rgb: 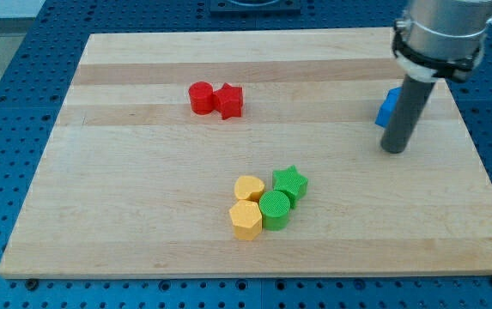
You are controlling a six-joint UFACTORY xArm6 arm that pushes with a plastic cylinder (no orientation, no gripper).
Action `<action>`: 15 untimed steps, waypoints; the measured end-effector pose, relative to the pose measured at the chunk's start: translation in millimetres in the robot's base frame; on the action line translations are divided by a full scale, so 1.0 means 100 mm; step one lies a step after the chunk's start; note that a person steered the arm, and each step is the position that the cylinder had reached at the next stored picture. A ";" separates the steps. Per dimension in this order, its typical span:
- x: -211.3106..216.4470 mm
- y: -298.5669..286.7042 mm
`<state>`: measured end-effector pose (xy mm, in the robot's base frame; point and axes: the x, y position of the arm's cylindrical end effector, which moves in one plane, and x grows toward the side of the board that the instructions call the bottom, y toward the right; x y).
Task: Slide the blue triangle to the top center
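Pale wooden bench (142, 215) on a blue perforated base (5, 129).

The bench top shows lengthwise plank seams and an even, soft light without hard shadows. The blue base, dotted with rows of holes, frames it on all sides; a dark fixture (254, 4) sits at the view's top edge.

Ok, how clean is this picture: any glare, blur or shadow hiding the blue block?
Camera view: lighting is even and soft, with no glare on the wooden board. The blocks look sharp, with only faint shadows. The rod blocks much of the blue block; its shape can't be made out. My tip rests just below it.
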<state>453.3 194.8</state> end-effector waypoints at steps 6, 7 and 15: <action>-0.94 0.35; -0.93 0.22; -1.28 -0.65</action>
<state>325.0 129.7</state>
